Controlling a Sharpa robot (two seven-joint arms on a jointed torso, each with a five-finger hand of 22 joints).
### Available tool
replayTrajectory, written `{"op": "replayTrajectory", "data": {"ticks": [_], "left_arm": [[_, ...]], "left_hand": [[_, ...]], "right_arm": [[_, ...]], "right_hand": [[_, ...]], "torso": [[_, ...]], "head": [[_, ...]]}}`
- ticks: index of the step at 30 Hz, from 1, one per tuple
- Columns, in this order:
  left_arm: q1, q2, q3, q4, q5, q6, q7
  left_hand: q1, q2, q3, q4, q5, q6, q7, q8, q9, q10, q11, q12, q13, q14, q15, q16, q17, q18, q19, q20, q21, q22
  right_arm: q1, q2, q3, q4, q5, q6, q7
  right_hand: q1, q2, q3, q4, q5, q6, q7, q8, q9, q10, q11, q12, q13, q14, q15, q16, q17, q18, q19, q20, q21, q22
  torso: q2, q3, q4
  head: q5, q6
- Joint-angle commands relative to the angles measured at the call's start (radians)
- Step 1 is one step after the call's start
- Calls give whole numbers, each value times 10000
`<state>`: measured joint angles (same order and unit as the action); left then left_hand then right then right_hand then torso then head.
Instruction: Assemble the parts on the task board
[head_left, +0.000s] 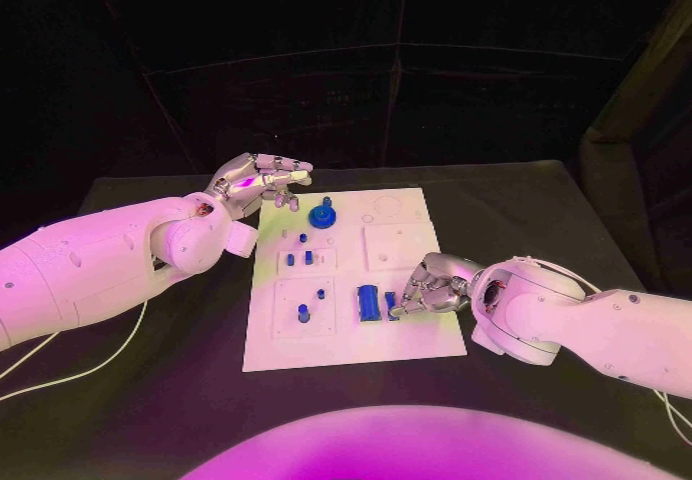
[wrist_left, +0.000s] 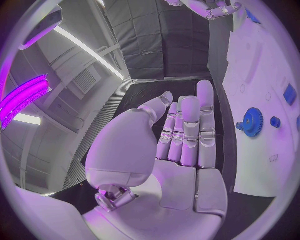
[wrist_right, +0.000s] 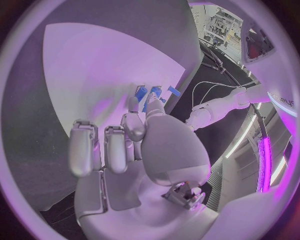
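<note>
Two silver hands are seen at the white rectangular task board (head_left: 404, 215) on the black worktop (head_left: 548, 210). The right hand (head_left: 430, 285) is placed at the board's near right edge, fingers (wrist_right: 152, 98) closed towards the upright blue cylindrical part (head_left: 369, 301) just beside them; actual contact cannot be told. The left hand (head_left: 260, 182) is held off the board's far left corner, fingers straight, pressed together, empty. The right hand is judged nearer.
</note>
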<state>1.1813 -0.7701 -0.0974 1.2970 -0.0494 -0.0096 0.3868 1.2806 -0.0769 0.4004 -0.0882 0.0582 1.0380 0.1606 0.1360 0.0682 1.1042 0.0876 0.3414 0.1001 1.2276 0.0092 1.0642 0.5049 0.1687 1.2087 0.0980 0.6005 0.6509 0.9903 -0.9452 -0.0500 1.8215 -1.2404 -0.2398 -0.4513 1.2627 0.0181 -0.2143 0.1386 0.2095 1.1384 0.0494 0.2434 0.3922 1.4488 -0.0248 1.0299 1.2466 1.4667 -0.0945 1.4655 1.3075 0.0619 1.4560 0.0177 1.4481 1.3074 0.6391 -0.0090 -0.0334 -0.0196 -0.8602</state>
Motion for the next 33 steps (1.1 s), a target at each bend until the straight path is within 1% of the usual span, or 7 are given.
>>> {"op": "replayTrajectory", "data": {"ticks": [1, 8, 14, 22, 26, 29, 33], "left_arm": [[14, -2, 9, 5, 39, 100, 25], [14, 13, 9, 9, 39, 113, 30], [14, 7, 9, 2, 39, 107, 29], [14, -1, 9, 2, 39, 106, 28], [14, -3, 8, -2, 39, 110, 35], [14, -3, 8, -5, 39, 101, 44], [14, 11, 8, -24, 39, -11, 67]], "left_hand": [[-7, 72, -69, 11, -28, -89, 12, 68, 7, -63, -6, 40, -3, -60, -28, 0, -2, 139, -7, 91, -61, -16], [-7, 72, -69, 11, -28, -89, 12, 68, 7, -63, -6, 40, -3, -60, -28, 0, -2, 139, -7, 91, -61, -16], [-7, 72, -69, 11, -28, -89, 12, 68, 7, -63, -6, 40, -3, -60, -28, 0, -2, 139, -7, 91, -61, -16], [-7, 72, -69, 11, -28, -89, 12, 68, 7, -63, -6, 40, -3, -60, -28, 0, -2, 139, -7, 91, -61, -16], [-7, 72, -69, 11, -28, -89, 12, 68, 7, -63, -6, 40, -3, -60, -28, 0, -2, 139, -7, 91, -61, -16], [-8, 79, -90, 17, -30, -103, 18, 79, 6, -83, 1, 53, -8, -75, -25, -5, -36, 139, -3, 93, -73, -26], [-75, 58, -176, 66, -32, -137, 26, 99, 4, -129, 19, 74, -20, -370, 12, -260, -433, 125, -131, 120, -181, -84]], "right_arm": [[8, 78, 0, -83, -211, 265, -174], [6, 298, 0, -322, -594, 442, -502], [4, 451, -1, -446, -830, 504, -580], [3, 434, -1, -388, -799, -116, -175], [4, 264, 0, -279, -179, -570, 535], [8, 82, 2, -141, 677, -947, 1553], [31, -139, 6, -13, 2400, -1411, 3141]], "right_hand": [[178, 67, 17, -119, 3, -25, -9, -69, 9, -71, -21, -56, -18, 750, 49, -38, 1138, -84, -2, 46, -27, 179], [339, 132, 28, -234, 0, -6, -23, -76, 17, -67, -34, -66, -28, 752, 40, -36, 1136, -84, -1, 40, -29, 180], [424, 152, 26, -302, -18, 9, -30, -78, 22, -69, -41, -85, -42, 753, 35, -33, 1138, -83, -1, 36, -31, 181], [135, 87, -207, -176, 96, 43, -11, -83, 36, -39, -26, -59, -35, 754, 44, -31, 1132, -87, 8, 39, -27, 195], [-125, -24, -440, -34, 163, -88, 38, -169, 18, -65, 13, -138, -81, 739, 67, -82, 1058, -69, -34, 51, -76, 113], [-128, 25, -494, 0, 235, -397, 136, -350, -40, -42, 87, 31, 24, 756, 117, -25, 1126, -81, -11, 79, -51, 164], [34, 75, -539, -71, 223, -1011, 358, -706, -197, -377, 271, -787, -447, 676, 263, -277, 783, 26, -275, 191, -346, -361]], "torso": [[5, -6, -6], [12, 5, 1], [2, -1, -10], [-2, 0, -18], [-7, -2, -3], [-22, -12, -1], [-61, -30, 0]], "head": [[7, -13], [53, -58], [59, -79], [57, -57], [36, -34], [30, 1], [5, 100]]}}
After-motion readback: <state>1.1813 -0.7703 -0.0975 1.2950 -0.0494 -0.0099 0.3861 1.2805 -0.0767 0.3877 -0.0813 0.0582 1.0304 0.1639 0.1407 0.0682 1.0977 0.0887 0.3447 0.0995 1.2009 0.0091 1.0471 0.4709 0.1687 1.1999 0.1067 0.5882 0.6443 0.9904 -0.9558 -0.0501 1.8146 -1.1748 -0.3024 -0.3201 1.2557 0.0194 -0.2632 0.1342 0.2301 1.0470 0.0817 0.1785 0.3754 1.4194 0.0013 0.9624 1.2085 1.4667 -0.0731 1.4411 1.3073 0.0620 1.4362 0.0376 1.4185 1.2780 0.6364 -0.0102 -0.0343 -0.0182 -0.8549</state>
